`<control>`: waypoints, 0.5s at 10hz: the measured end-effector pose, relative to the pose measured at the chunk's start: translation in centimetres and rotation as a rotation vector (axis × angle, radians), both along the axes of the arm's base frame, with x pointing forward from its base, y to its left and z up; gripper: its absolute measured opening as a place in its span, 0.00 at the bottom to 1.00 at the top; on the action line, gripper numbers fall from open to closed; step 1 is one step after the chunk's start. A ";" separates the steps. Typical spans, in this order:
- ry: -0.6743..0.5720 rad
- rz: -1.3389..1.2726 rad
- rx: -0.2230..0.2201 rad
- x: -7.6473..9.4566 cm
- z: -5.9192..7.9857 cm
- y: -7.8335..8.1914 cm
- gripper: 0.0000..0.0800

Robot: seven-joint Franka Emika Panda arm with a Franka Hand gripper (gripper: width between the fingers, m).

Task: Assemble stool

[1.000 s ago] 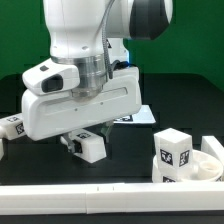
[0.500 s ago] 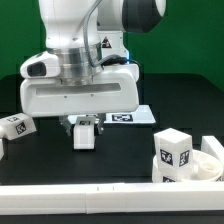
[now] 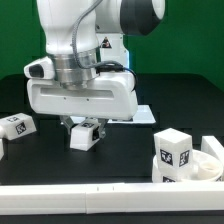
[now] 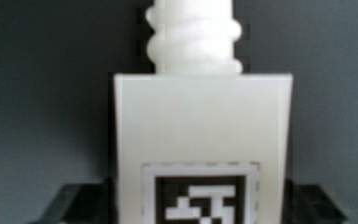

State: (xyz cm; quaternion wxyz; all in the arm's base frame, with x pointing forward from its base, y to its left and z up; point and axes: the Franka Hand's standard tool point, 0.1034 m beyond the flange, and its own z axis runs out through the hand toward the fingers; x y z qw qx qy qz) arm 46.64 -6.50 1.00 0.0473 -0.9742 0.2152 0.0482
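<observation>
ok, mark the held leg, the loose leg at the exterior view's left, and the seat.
held leg (image 4: pixel 202 115): wrist view, plain face above its tag.
loose leg (image 3: pixel 15 127): exterior view, tagged face.
seat (image 3: pixel 207 162): exterior view, bare white surface.

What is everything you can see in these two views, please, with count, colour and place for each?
held leg: one, white with a black-and-white tag, between the gripper's fingers, low over the table
lying leg: one, white, tagged, on the table at the exterior view's left
upright leg: one, white, tagged, at the exterior view's right, on or against the seat
seat: one, white, round, cut off by the exterior view's right edge
marker board: one, white, flat on the table behind the gripper
table: one, black
rail: one, white, along the front edge
backdrop: one, green, behind the table
arm: one, white, above the held leg
gripper: one, white body, closed on the held leg
</observation>
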 end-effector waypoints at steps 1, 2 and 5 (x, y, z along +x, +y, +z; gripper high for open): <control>0.006 0.015 0.012 0.5 0.0 -0.3 0.74; 0.074 0.010 0.070 0.6 0.4 -0.1 0.74; 0.319 -0.015 0.240 3.2 1.9 -1.6 0.81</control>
